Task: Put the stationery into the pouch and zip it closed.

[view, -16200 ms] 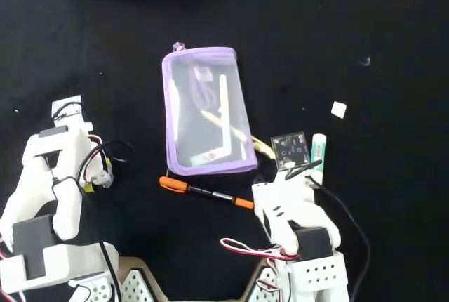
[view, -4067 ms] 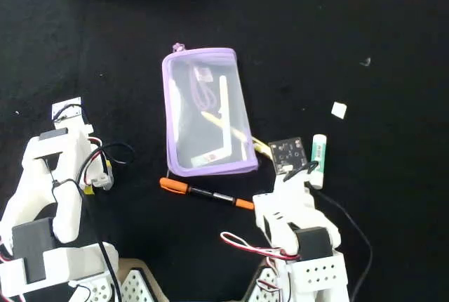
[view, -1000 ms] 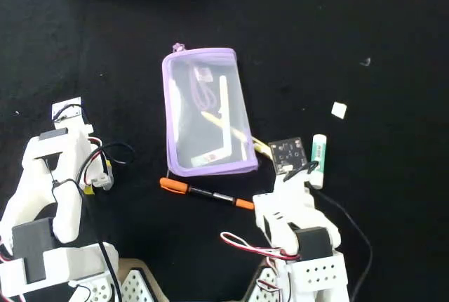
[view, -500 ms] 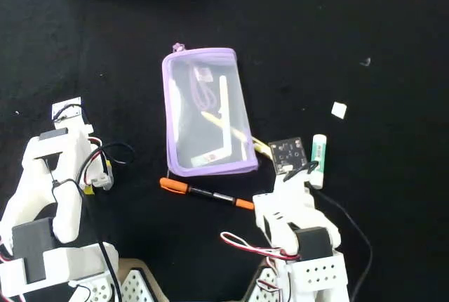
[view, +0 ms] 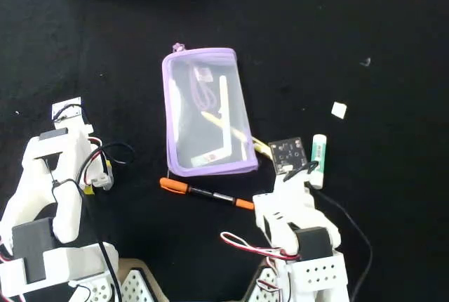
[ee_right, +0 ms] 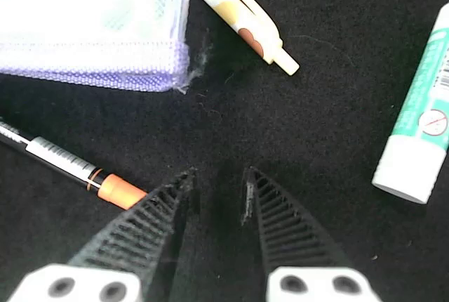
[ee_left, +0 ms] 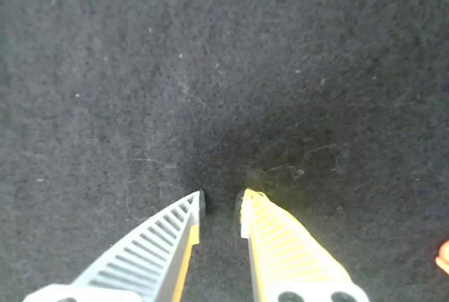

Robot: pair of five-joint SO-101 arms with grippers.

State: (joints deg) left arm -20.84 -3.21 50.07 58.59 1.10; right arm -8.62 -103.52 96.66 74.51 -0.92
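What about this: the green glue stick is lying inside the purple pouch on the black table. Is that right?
Not quite. The green glue stick is lying outside the purple pouch, on the black table beside it. The high view shows this.

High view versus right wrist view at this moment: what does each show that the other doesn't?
High view: the whole purple pouch, its zipper pull and a small white piece off to the right. Right wrist view: the right gripper, slightly open and holding nothing, and brown spots on the pen. Both: the pouch's corner, the orange marker, the glue stick and that pen.
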